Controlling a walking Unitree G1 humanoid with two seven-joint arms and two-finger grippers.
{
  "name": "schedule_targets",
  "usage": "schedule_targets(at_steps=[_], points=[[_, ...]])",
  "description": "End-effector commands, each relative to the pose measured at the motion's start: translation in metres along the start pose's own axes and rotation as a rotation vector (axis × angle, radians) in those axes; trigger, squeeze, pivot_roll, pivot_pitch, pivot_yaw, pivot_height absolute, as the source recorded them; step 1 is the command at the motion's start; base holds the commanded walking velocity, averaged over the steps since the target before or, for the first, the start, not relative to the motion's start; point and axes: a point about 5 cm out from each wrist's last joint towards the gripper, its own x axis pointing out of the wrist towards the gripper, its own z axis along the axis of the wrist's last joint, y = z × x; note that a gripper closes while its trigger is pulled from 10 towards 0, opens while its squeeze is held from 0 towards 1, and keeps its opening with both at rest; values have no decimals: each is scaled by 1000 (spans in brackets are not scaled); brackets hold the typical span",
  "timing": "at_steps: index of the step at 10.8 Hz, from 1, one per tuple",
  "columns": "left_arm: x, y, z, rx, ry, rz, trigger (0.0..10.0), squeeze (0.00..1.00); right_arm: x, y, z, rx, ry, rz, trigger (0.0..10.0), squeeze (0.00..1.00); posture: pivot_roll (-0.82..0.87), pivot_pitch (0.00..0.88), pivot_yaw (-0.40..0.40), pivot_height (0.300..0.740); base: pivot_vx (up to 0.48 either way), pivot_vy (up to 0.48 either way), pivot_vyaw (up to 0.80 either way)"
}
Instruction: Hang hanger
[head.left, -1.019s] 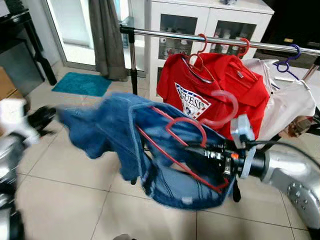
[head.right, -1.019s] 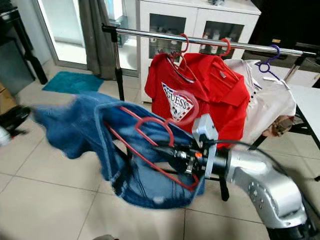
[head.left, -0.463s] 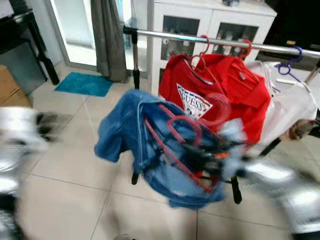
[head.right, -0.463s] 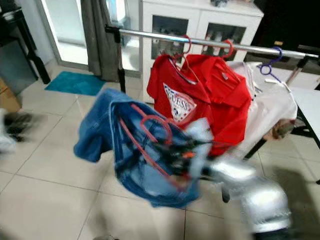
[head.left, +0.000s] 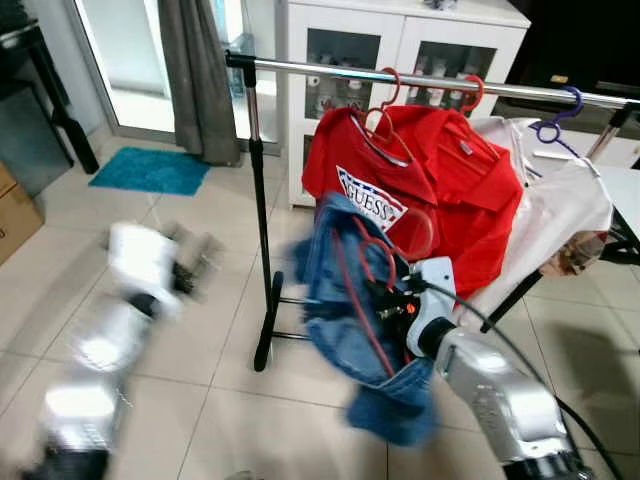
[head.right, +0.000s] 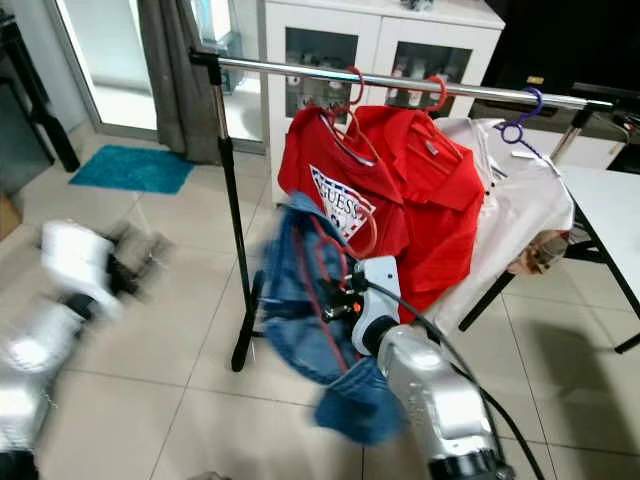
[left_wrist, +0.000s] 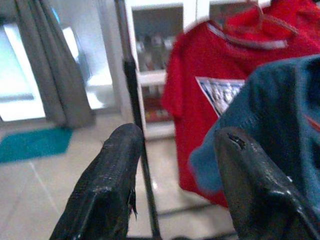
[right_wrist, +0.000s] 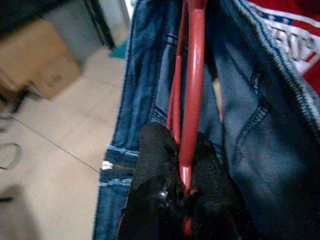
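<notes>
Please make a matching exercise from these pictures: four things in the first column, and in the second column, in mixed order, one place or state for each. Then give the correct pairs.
Things:
1. red hanger
2. purple hanger
3. left gripper
4. teal mat

Places or states:
A. open, holding nothing
B. on the floor by the curtain
C. clamped in the right gripper, with the denim garment on it
D. hooked on the rail, carrying a white garment

Pairs: 1-C, 2-D, 3-A, 4-B

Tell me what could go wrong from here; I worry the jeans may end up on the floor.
The right gripper pinches only the thin red hanger, so the heavy jeans might twist it or slide off. The hanger's hook sits below the rail and close to the red shirt, so it could snag there. The left gripper is open, giving no support.
</notes>
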Motion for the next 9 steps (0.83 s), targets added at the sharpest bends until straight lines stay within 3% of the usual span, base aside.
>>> schedule_targets(at_steps=[1,2,3,4,5,7,9], points=[[-1,-3,6,26,18,32,10000,0,2,-2,12,-44,-52,-25,10000,0,-44,0,-40,740,0,0,0],[1,-12,8,48,20,33,10000,0,1,-4,12,-59,-63,-60,10000,0,-54,0,-35,740,0,0,0],[4,-30,12,39,2,-87,10000,0,2,-1,15,-75,-87,-51,10000,0,-58,0,-32,740,0,0,0],[5,-38,12,34,16,-106,10000,0,4,-3,17,-89,-102,-63,10000,0,-62,0,-29,740,0,0,0],[4,-37,12,24,31,-88,10000,0,5,-3,19,-88,-111,-65,10000,0,-66,0,-30,740,266,0,0],[3,-21,9,-12,51,31,10000,0,3,-4,25,-47,-167,-63,10000,0,-62,0,-35,740,398,0,0],[1,-16,12,-10,50,86,10000,0,6,3,30,-99,-183,-9,10000,0,-52,0,-43,740,401,0,400]])
